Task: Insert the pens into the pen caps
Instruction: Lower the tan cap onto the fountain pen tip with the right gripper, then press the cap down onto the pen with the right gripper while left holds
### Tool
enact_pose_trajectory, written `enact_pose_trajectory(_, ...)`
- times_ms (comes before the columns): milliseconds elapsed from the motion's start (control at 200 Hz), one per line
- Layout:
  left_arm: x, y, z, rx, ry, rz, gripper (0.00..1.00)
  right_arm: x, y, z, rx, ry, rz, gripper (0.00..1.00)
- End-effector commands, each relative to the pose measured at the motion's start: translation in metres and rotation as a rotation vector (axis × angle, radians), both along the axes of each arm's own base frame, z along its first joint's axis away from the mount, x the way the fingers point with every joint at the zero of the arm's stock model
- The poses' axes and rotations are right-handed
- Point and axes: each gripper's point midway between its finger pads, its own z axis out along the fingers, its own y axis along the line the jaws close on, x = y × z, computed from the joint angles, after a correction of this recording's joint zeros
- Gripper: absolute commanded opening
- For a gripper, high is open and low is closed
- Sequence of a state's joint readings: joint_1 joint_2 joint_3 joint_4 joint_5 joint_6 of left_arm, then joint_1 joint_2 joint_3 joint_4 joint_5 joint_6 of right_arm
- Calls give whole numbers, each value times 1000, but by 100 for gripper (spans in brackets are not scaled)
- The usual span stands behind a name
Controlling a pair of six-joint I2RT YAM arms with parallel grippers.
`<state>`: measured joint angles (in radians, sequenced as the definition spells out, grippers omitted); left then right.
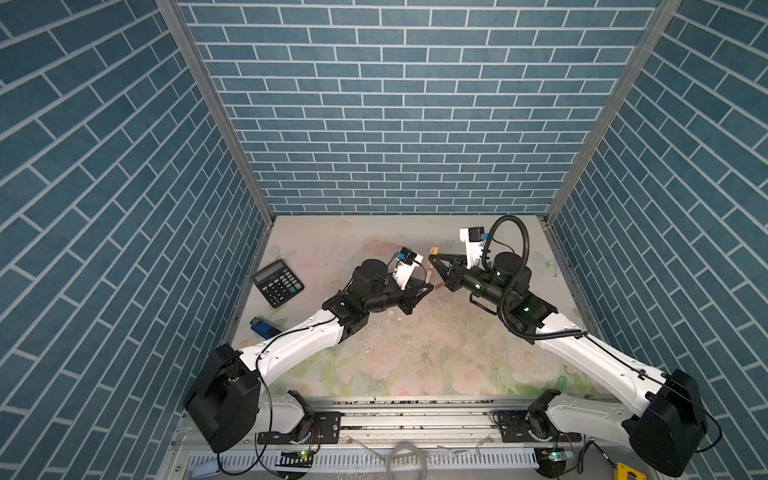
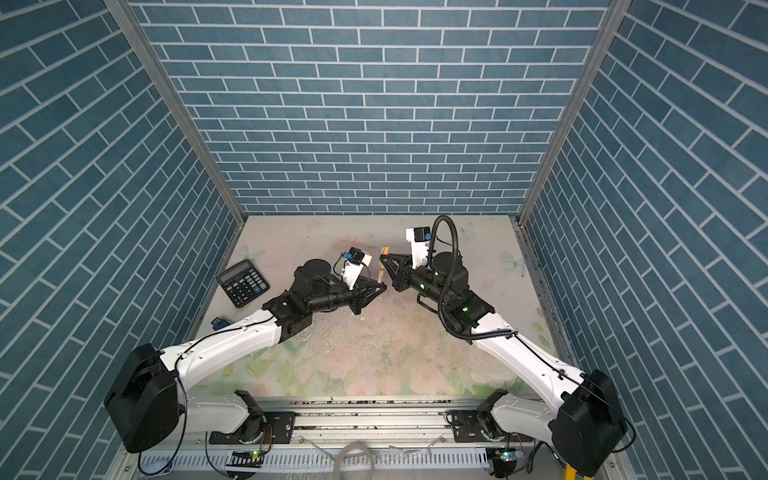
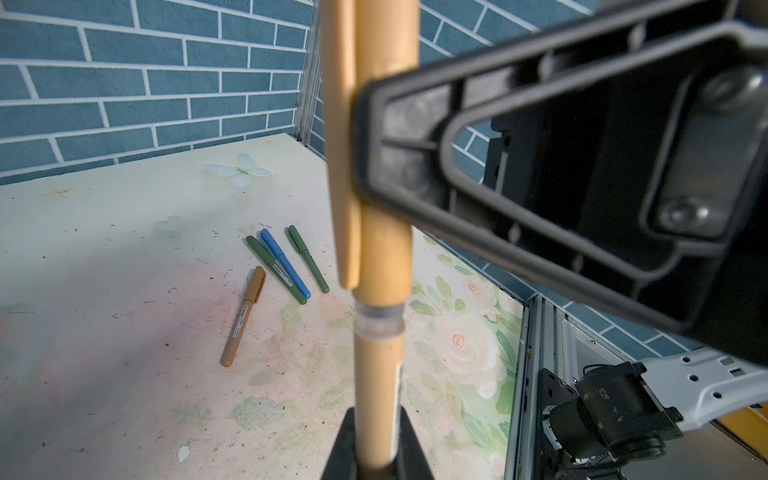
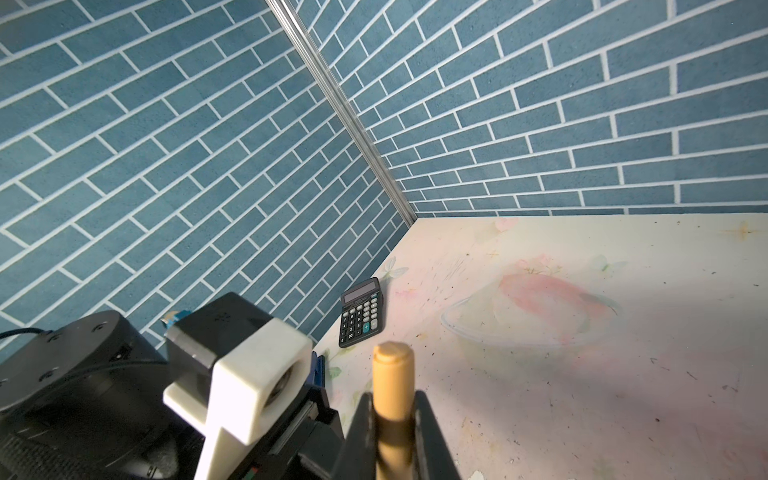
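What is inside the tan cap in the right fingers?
The front end of the tan pen enters the tan cap, with a clear collar showing at the joint. Its tip is hidden inside, so seating cannot be judged.

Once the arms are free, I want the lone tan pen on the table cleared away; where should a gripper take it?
Probably mid-barrel on the tan pen, coming straight down with the jaws across its width. It lies flat on the table, so only its sides are open, and it sits apart from the green and blue pens, leaving room on both sides.
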<state>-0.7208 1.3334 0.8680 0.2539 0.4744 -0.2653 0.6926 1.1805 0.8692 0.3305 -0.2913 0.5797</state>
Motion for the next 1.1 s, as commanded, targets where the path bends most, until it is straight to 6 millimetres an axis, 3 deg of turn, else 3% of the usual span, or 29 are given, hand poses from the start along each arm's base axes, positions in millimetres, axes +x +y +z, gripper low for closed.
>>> enact_pose_trajectory(0, 1, 0, 23, -55, -68, 2, 0, -7, 9, -14, 26, 50, 64, 7)
enact_pose_trajectory(285, 19, 18, 34, -103, -77, 93, 0, -17, 16, -48, -18, 121, 118, 11)
enact_pose_trajectory(390, 23, 23, 38, -118, -80, 105, 0, -19, 19, -52, -35, 146, 134, 18)
enact_pose_trajectory(690, 20, 20, 35, -110, -72, 82, 0, -20, 11, 7, -103, 55, 122, 40)
enact_pose_trajectory(940, 17, 16, 30, -91, -93, 55, 0, -7, 0, 54, -148, -7, 77, 41)
enact_pose_trajectory(1095, 9, 11, 29, -74, -116, 23, 0, 9, 4, 65, -187, 10, 56, 41)
